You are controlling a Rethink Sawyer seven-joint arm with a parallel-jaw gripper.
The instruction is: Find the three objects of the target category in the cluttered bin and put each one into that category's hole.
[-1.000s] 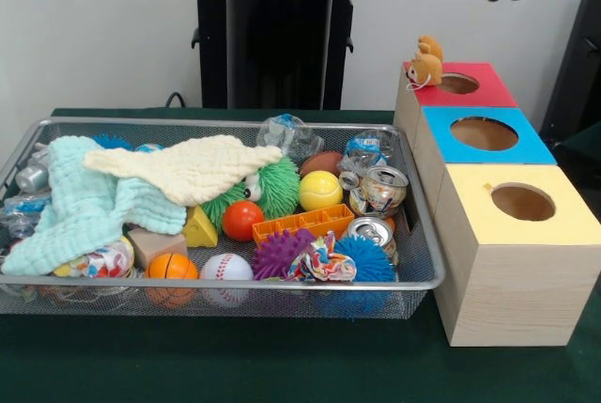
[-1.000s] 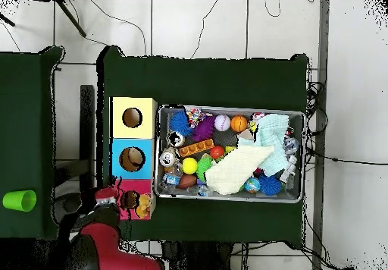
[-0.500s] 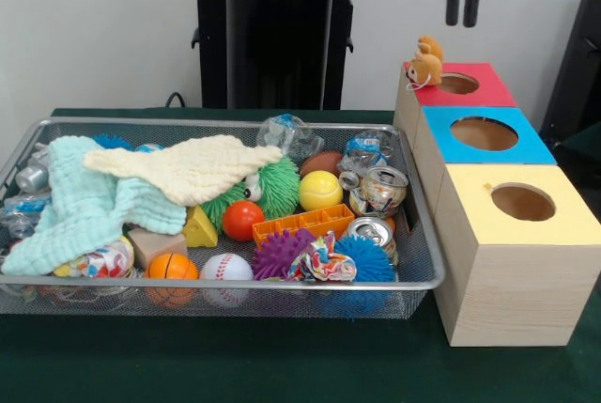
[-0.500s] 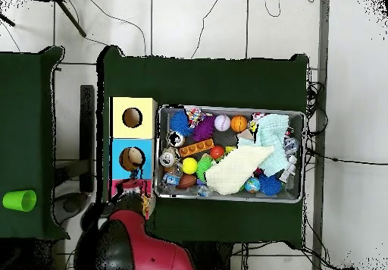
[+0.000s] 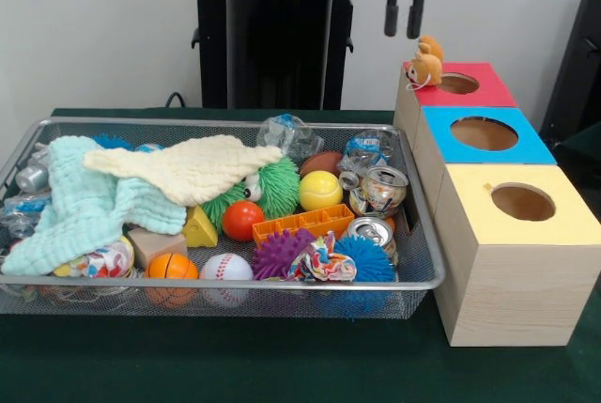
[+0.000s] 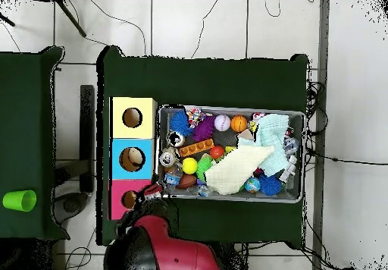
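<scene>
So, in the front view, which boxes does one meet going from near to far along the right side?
Yellow-topped box → blue-topped box → red-topped box, with an orange plush toy on its far corner.

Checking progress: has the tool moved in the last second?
Yes. In the front view the tool has moved left, from right of the red box to left of it.

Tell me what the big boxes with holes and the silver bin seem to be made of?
The yellow-topped box looks like pale unfinished wood: faint grain shows on its sides, and only the top seems painted a matte yellow. The red-topped box and blue-topped box look the same. The bin appears to be silvery metal wire mesh, since you can see through its walls.
</scene>
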